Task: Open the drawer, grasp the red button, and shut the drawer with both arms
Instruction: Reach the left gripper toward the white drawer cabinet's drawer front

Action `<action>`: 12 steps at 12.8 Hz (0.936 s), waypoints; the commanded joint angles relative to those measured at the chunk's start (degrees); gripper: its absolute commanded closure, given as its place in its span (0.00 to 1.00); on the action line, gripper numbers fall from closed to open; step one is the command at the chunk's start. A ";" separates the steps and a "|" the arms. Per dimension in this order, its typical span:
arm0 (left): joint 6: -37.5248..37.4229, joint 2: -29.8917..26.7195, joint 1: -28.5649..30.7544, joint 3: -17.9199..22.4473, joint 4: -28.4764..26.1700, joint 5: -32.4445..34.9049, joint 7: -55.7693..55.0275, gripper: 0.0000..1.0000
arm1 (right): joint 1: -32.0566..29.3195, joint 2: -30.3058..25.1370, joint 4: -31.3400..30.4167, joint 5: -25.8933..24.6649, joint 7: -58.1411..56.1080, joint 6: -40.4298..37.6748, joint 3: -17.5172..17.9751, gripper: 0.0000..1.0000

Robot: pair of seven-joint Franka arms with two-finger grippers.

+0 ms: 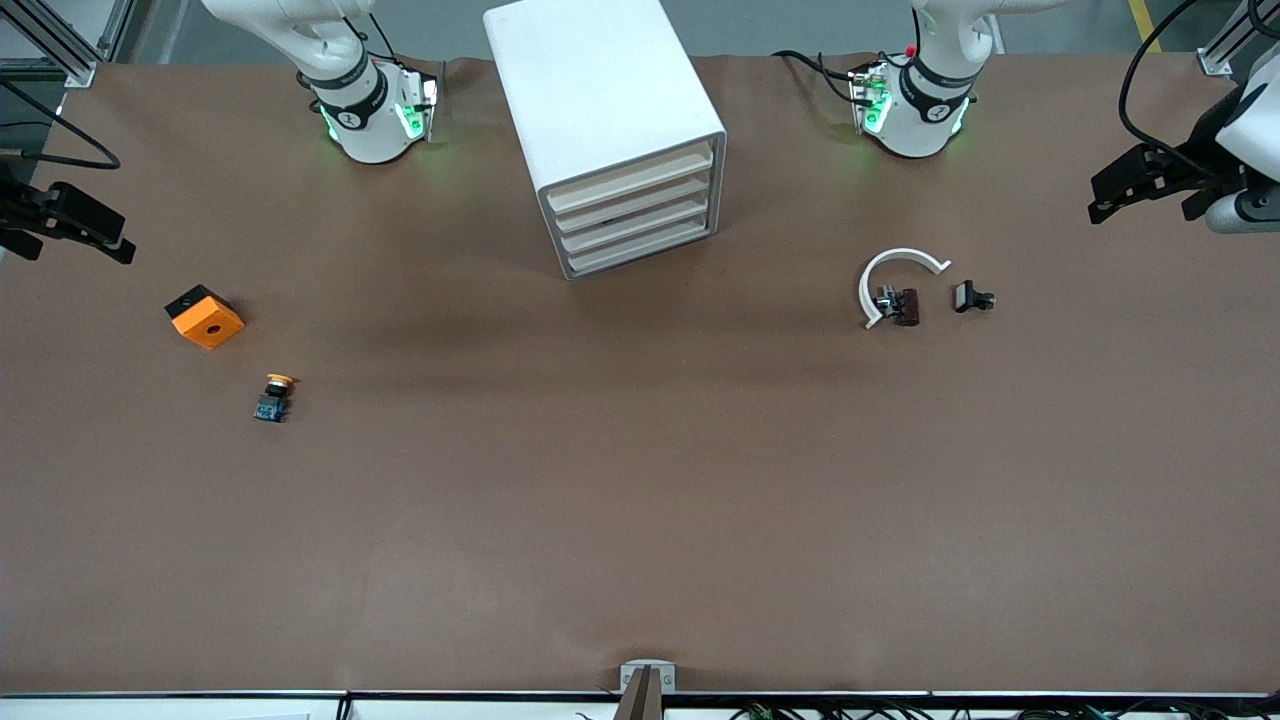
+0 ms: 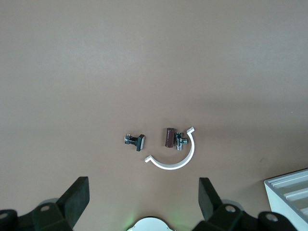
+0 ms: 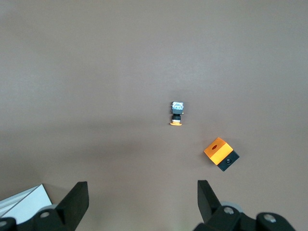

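Lying nearest the front camera, toward the right arm's end of the table, an orange-capped button (image 1: 273, 397) and an orange cube (image 1: 204, 316) are seen, but no red-capped button is visible. Farther off, all four drawers (image 1: 633, 219) of the white cabinet (image 1: 604, 120) are shut. With the left gripper (image 2: 144, 204) and right gripper (image 3: 143, 204) held wide and empty, nothing is judged begun; a drawer must first be pulled open.

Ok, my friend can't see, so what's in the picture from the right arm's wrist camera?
The open right gripper hangs over brown table. Below lie a small orange-capped button and, beside it, an orange cube with a hole. The white cabinet's corner shows at the edge.
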 commanded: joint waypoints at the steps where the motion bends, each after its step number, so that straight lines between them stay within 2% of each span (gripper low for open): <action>1: -0.29 0.74 0.13 -0.02 1.55 -0.05 -0.41 0.00 | -0.45 0.75 1.64 -0.11 -0.31 -0.36 0.22 0.00; 4: -0.29 1.62 0.13 -0.02 2.33 -0.05 -0.32 0.00 | -0.45 0.74 1.47 -0.11 -0.23 0.34 0.22 0.00; 6: -0.47 5.82 0.30 -0.02 6.89 0.13 -0.23 0.00 | -0.97 0.74 1.29 -0.11 -0.23 2.44 0.13 0.00; 12: 1.46 15.84 0.30 -0.11 7.35 -0.92 -0.14 0.00 | -1.77 1.88 1.38 0.07 -0.31 4.29 0.13 0.00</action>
